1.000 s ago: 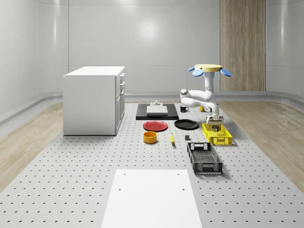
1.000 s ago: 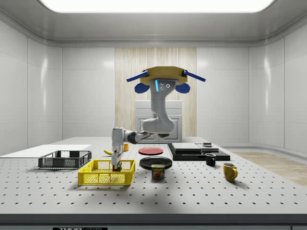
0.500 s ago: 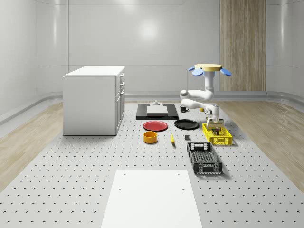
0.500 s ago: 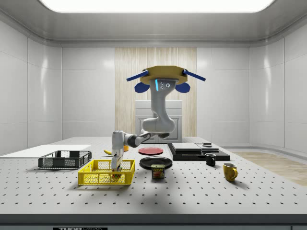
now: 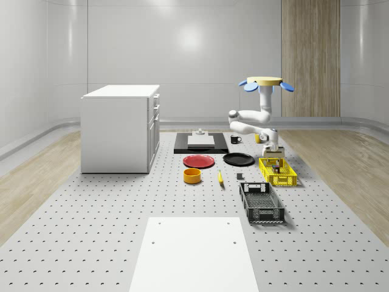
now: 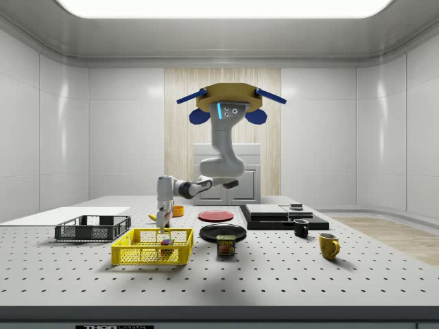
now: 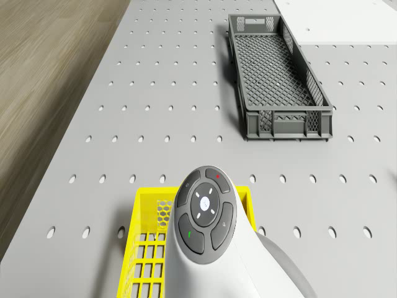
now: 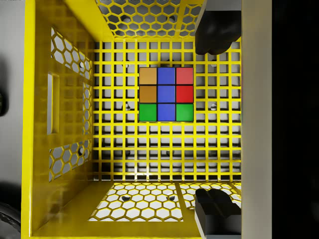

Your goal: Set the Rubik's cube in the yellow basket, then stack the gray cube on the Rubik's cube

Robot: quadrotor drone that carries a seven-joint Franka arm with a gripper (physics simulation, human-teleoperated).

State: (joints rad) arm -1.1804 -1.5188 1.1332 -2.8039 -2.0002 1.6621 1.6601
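Pale grey panelled walls enclose the room, with a vertical wood-panel strip on the far wall. A wooden floor flanks the grey perforated platform. A white cabinet stands left. A ceiling light panel glows overhead.

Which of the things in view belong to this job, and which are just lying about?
Job: Rubik's cube, lying on the floor of the yellow basket; gripper above it, fingers open and apart from the cube; drone hovering beside the basket.

Lying about: dark crate, red plate, black plate, orange bowl, can, yellow mug, white cabinet.
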